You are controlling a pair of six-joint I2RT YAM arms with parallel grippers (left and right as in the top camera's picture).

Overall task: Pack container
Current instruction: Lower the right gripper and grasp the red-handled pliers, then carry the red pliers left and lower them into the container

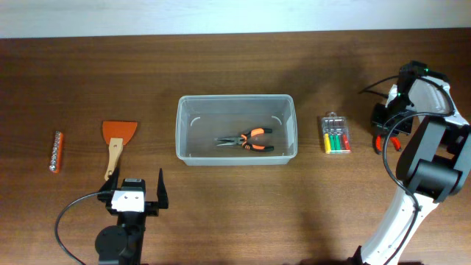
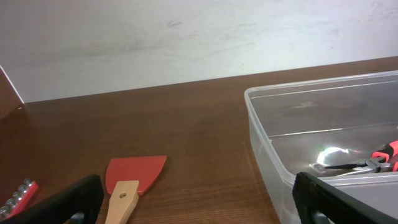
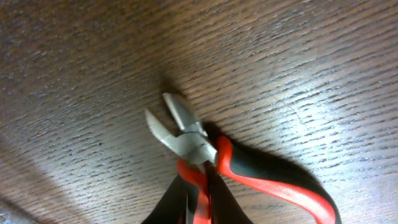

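Container (image 1: 179, 132) sits at the middle of the counter (image 1: 73, 73) with orange-handled pliers (image 1: 246, 140) lying inside. Left gripper (image 1: 139, 178) hangs near the front edge, jaws spread wide. Right gripper (image 3: 200, 205), well right of it, has its jaws closed on red-handled cutters (image 3: 186, 134).

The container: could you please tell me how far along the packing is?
Done: one pair of orange-handled pliers lies inside the container. In hand: the right gripper is at the red-handled cutters on the table; whether its jaws grip them is unclear. Remaining: cutters, screwdriver set, scraper and bit strip are outside; the left gripper stands open.
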